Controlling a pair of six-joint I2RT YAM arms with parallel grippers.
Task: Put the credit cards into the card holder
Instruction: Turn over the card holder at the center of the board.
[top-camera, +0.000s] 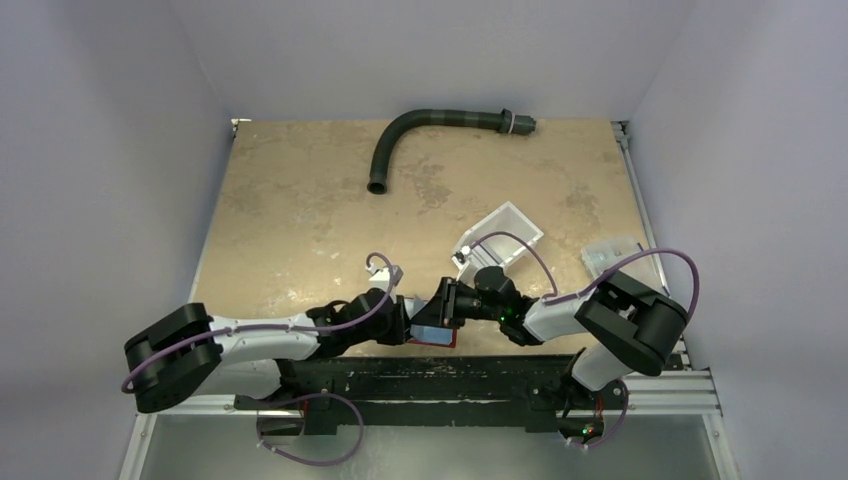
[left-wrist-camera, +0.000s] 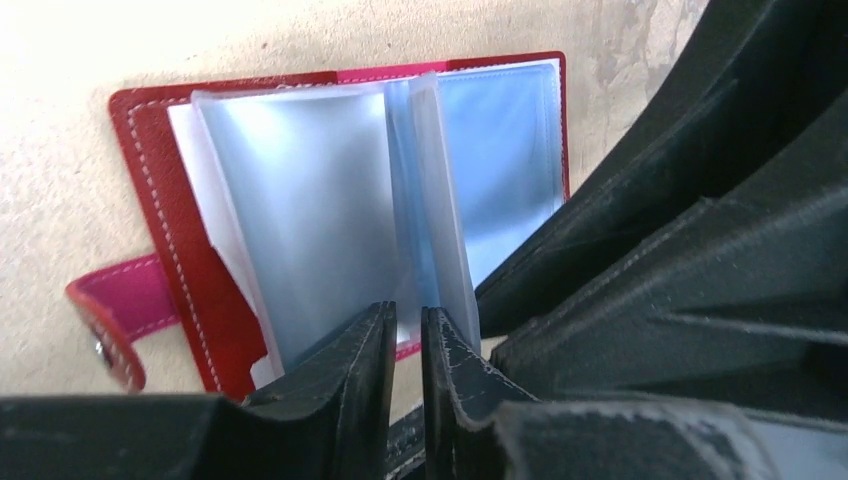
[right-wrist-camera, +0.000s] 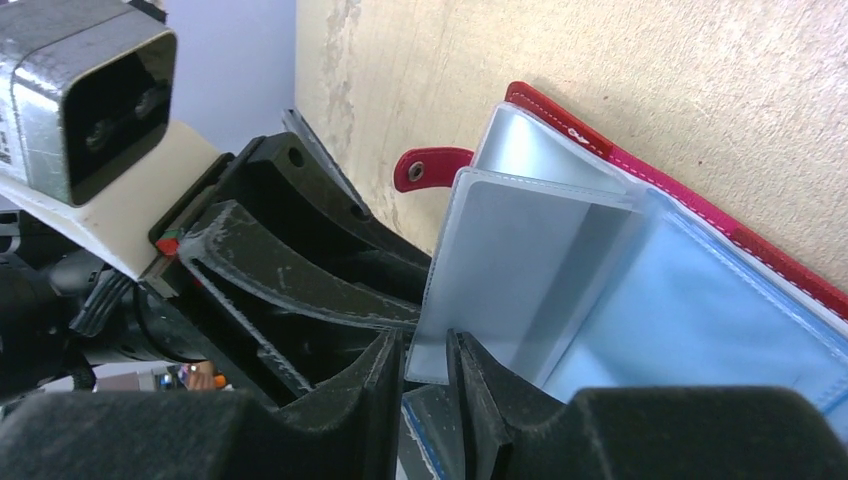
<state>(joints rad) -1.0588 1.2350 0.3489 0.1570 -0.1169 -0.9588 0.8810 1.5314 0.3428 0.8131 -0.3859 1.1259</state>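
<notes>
On the table (top-camera: 300, 200), far back, a grey hose (top-camera: 420, 125); right of centre a white bin (top-camera: 515, 225) and a clear box (top-camera: 612, 255), all well apart from the action. At the near edge, between both arms: the card holder (top-camera: 433, 336), lying open, red cover down, clear sleeves (left-wrist-camera: 300, 200) fanned upward. No credit cards made out in any view, so none loaded as far as can be told. Right claw (right-wrist-camera: 425, 372): part open, around the lower edge of one upright sleeve. Left claw (left-wrist-camera: 410, 350): narrow slit, tips at the near edge of the sleeves; cannot tell whether anything sits in it. Likely risks: pulling in opposite directions with both claws this close, and stretching or tearing the thin sleeve. Knocking claw against claw in the tight space. Dragging the light holder off the near table edge, with no firm hold on the cover. Losing the pinch once made and letting the sleeve flop shut, hiding the pocket mouth. Snagging the snap tab (left-wrist-camera: 120, 305) and flipping the cover closed.
</notes>
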